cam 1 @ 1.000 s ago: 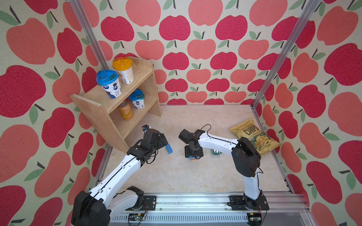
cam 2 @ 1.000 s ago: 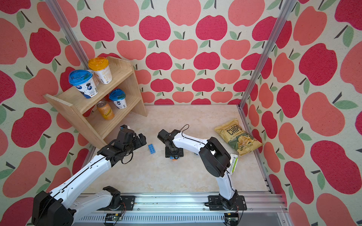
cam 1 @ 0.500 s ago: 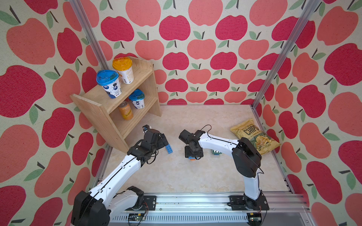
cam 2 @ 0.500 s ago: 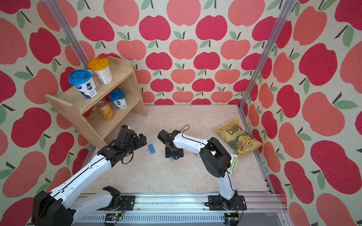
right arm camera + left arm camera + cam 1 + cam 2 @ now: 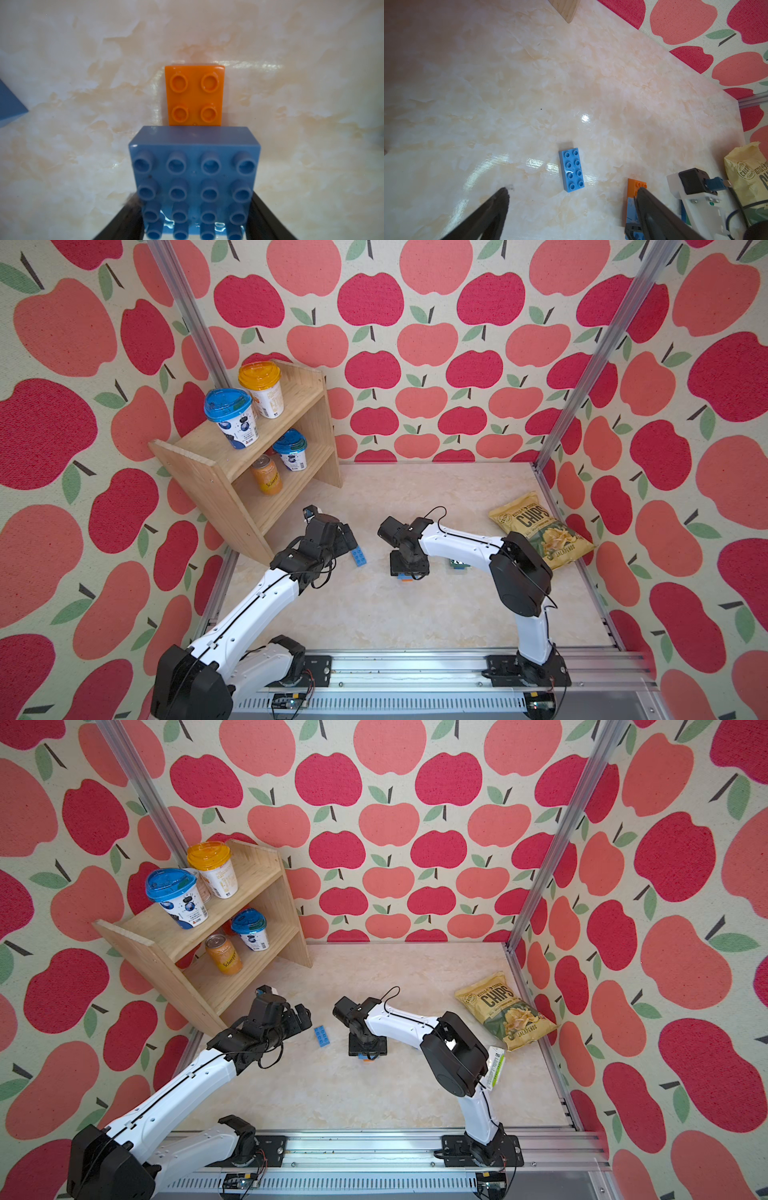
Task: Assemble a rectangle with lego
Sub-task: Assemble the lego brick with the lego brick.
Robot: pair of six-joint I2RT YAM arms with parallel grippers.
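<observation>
In the right wrist view a blue lego block (image 5: 194,166), four studs wide, rests on one half of an orange lego brick (image 5: 194,95). My right gripper (image 5: 194,202) is shut on the blue block, a finger pressing each side. Both top views show this gripper (image 5: 408,568) (image 5: 368,1048) pointing straight down at mid floor, hiding most of the stack. A loose blue 2x4 brick (image 5: 357,557) (image 5: 322,1036) (image 5: 572,170) lies flat to its left. My left gripper (image 5: 572,192) (image 5: 347,537) hovers open just left of that brick, holding nothing.
A wooden shelf (image 5: 249,472) with cups and a can stands at the back left. A chips bag (image 5: 540,531) lies by the right wall. A small green and blue item (image 5: 459,564) sits half hidden behind the right forearm. A white and green packet (image 5: 494,1067) lies near the elbow.
</observation>
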